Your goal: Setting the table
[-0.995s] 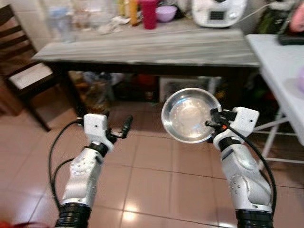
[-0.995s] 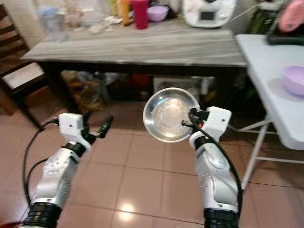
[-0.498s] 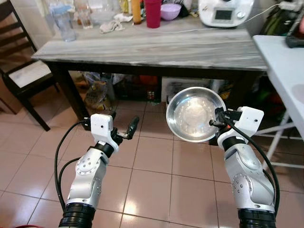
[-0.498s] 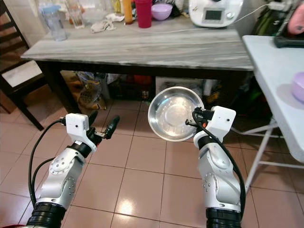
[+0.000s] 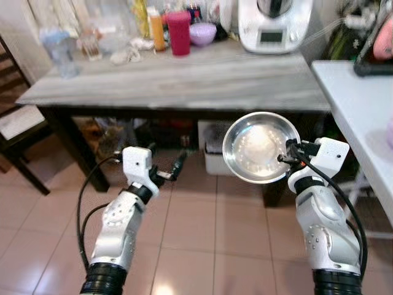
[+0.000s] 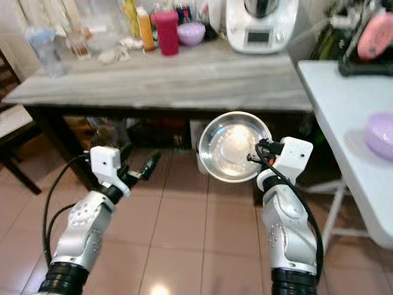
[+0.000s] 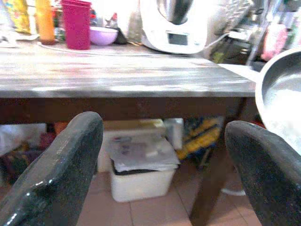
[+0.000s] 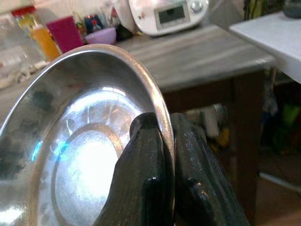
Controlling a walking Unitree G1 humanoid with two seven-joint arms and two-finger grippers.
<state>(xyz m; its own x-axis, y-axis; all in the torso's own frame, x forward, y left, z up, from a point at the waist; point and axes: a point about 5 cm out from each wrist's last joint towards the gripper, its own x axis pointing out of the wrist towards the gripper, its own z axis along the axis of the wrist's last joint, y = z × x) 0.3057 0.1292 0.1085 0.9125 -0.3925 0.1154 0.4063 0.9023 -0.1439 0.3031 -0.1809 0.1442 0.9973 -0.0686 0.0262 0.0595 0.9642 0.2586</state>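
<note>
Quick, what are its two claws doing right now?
Left gripper: open, holding nothing.
Right gripper: shut on the rim of the steel bowl.

Steel bowl (image 5: 260, 146) — shiny, tilted upright, rim-pinched.

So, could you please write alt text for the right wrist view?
The right claw pinches the rim of a shiny steel bowl, held on edge. Behind stands a grey wooden table bearing a white appliance and a pink cup.
</note>
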